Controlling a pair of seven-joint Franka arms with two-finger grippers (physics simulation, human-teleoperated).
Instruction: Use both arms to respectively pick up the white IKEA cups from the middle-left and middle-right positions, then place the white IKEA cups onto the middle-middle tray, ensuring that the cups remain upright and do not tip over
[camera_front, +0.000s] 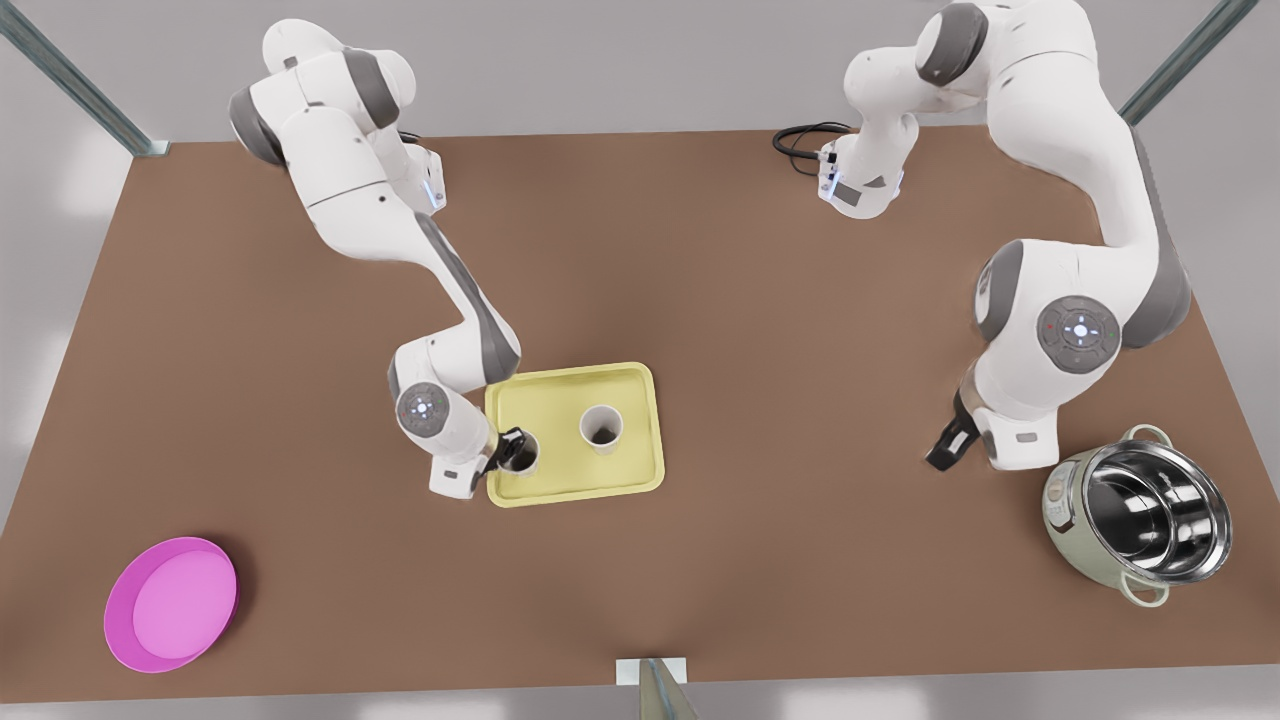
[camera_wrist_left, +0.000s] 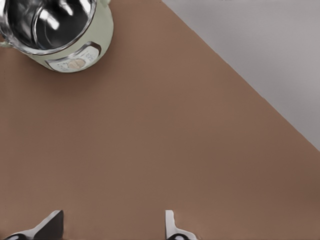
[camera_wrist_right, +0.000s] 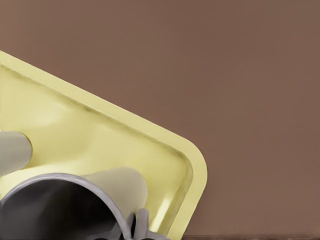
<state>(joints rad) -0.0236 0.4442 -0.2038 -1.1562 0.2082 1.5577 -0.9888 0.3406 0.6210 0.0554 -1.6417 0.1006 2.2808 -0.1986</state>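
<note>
The right gripper (camera_front: 513, 447) hangs low at the front view's left, its fingers (camera_wrist_right: 141, 225) clamped on a cup's rim, while the left gripper (camera_front: 946, 448) waits at the front view's right, fingers (camera_wrist_left: 50, 224) spread.

Simulated lab bench: bare brown table (camera_front: 700, 260), grey walls, metal frame struts (camera_front: 75, 85).

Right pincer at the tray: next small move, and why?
Probably open the right pincer and lift straight up. Its cup sits upright inside the tray, beside the other cup. The left pincer waits open by the pot.
</note>
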